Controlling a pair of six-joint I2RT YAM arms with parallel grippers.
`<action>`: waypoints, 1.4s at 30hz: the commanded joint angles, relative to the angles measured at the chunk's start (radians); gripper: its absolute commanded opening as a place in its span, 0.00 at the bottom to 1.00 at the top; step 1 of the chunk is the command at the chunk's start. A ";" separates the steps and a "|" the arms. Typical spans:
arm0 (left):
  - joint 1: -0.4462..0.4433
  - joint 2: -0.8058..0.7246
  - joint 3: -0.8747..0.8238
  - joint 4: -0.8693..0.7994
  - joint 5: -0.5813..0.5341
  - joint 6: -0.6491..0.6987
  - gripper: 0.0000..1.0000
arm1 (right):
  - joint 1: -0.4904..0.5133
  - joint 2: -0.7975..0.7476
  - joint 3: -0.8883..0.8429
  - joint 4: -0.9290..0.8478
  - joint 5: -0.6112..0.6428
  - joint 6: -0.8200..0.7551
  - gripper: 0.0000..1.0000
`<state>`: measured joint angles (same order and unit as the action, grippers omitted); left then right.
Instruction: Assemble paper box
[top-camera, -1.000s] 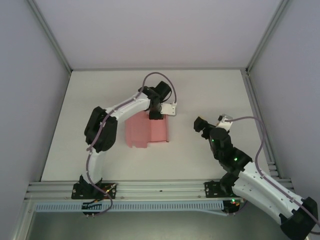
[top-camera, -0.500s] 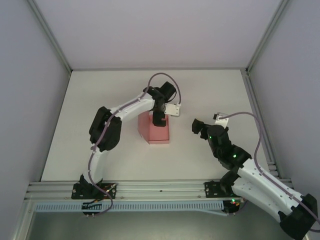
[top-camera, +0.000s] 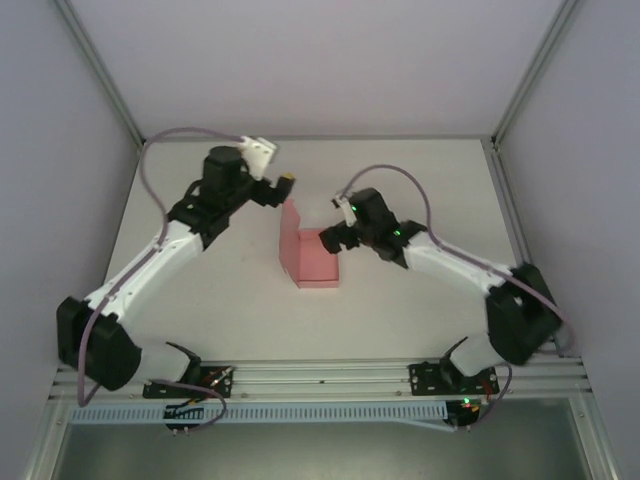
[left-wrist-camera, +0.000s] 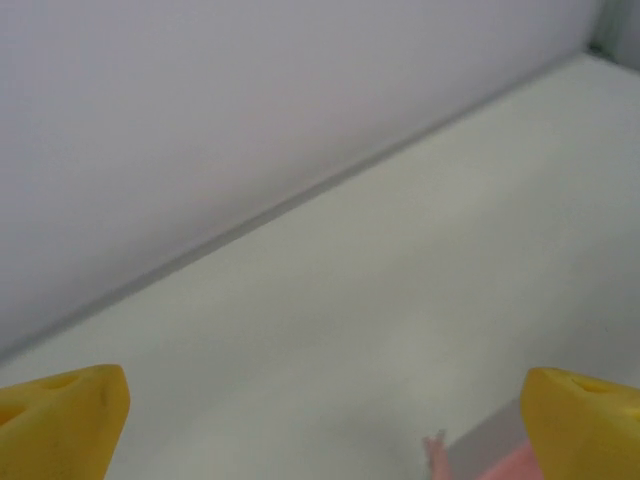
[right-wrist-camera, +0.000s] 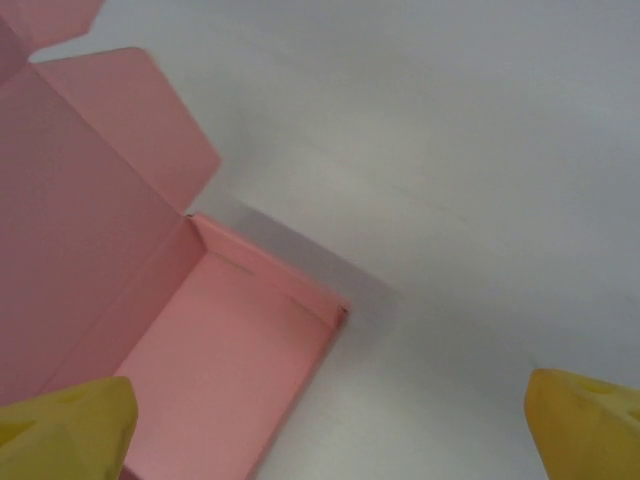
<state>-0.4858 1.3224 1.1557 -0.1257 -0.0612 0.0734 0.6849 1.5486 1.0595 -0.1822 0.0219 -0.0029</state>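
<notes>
Right gripper (right-wrist-camera: 322, 428) by paper box (right-wrist-camera: 225, 350) (card)

— Is there any lettering, number or brand mark that can be read here?
— None. The paper box (right-wrist-camera: 120, 300) shows plain pink faces with no print on them.
— And the arm housings (top-camera: 450, 262)?
— Any marking on them is too small to make out.
</notes>
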 joint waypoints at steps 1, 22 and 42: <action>0.054 -0.065 -0.138 0.061 0.003 -0.279 1.00 | -0.006 0.179 0.183 -0.147 -0.142 -0.181 1.00; 0.144 -0.232 -0.332 0.108 0.013 -0.295 1.00 | -0.003 0.510 0.391 -0.148 -0.018 -0.018 0.25; 0.144 -0.205 -0.322 0.093 0.108 -0.303 1.00 | 0.150 0.246 0.055 -0.192 0.378 0.875 0.00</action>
<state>-0.3485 1.0912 0.8162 -0.0284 -0.0090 -0.2340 0.8387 1.8519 1.1370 -0.3508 0.3191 0.7490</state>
